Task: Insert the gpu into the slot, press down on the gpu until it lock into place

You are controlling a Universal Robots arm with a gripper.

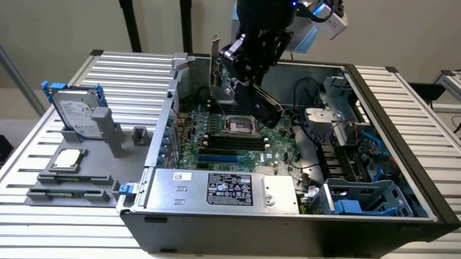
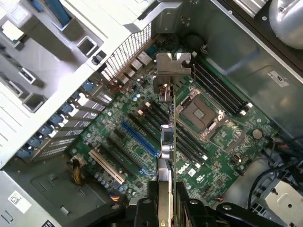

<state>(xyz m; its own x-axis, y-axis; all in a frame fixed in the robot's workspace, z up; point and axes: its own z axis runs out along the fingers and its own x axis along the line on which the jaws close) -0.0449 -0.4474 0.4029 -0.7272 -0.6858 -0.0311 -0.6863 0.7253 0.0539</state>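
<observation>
Currently, nearest the exterior camera: a silver power supply box (image 1: 223,189) sits at the front edge of the open computer case (image 1: 288,234), which lies on a slatted table (image 1: 58,226). Behind it is the green motherboard (image 1: 216,143). The blue slot (image 1: 218,159) on it is uncovered and runs parallel to the black memory slots (image 1: 234,141). The processor socket (image 1: 240,125) is just beyond those.

Further back, the gripper (image 2: 164,203) is clamped on the graphics card (image 2: 168,142) by one end. The card is held on edge, with its silver bracket (image 2: 173,66) at the end away from the fingers. It hangs above the board, apart from the blue slot, not seated.

A hard drive (image 1: 75,116) stands upright at the exterior view's left, outside the case.
</observation>
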